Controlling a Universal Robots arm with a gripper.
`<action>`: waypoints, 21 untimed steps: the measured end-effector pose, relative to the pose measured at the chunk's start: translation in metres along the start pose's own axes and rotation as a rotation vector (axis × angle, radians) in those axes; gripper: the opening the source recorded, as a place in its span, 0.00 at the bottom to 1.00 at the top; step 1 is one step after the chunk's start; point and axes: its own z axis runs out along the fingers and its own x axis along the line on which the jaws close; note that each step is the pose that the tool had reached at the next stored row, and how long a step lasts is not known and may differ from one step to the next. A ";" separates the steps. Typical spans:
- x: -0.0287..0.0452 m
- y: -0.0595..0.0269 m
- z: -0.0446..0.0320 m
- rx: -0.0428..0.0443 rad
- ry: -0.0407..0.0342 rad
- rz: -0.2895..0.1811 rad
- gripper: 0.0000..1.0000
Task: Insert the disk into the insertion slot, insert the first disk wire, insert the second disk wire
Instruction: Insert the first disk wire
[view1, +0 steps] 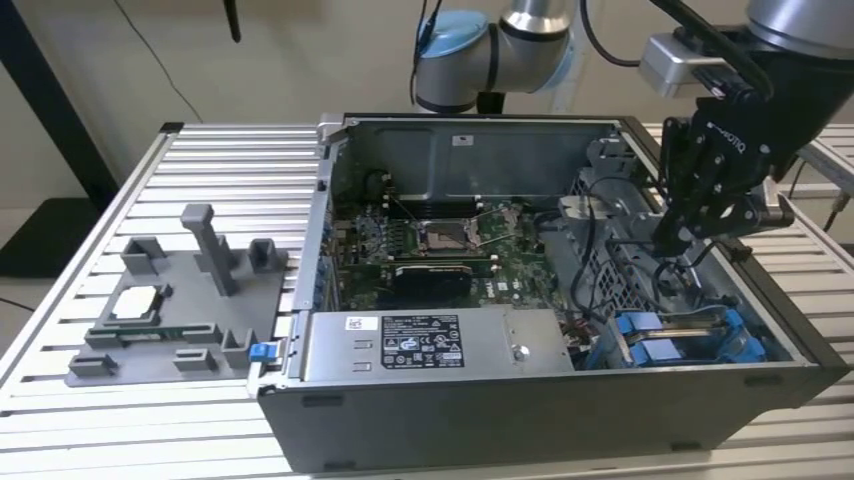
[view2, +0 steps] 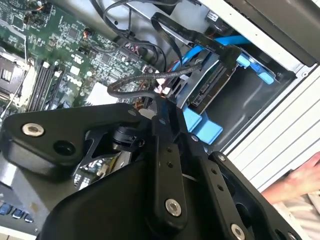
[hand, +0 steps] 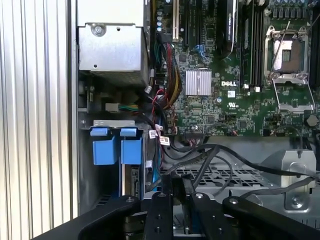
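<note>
Gripper (view2: 160, 104) just beside disk (view2: 212, 86)

In the exterior view the arm (view1: 527, 40) ran out past the top edge, and the gripper (view1: 671, 240) ended among black wires (view1: 587, 275) that hid its tip. The case (view1: 534, 410) wall covered most of the disk (view1: 694, 323), leaving only blue carrier parts and a strip of metal.

In the second wrist view the body of the gripper (view2: 161, 102) blocked much of the board (view2: 75, 55). Wires crossed the disk (view2: 212, 87), and a hand (view2: 295, 182) was cut by the edge.

In the first wrist view the disk (hand: 134, 182) showed as 1 thin strip beside 2 blue tabs (hand: 105, 146). Its far end lay behind the gripper (hand: 177, 195), itself cut by the edge. Whether the gripper held a wire could not be told.
</note>
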 end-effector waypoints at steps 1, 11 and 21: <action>0.0004 0.0000 0.0001 0.0000 -0.0001 0.000 0.00; 0.0050 -0.0039 0.0003 -0.0011 0.0001 0.000 0.00; 0.0233 -0.0193 0.0020 -0.0079 0.0003 0.000 0.00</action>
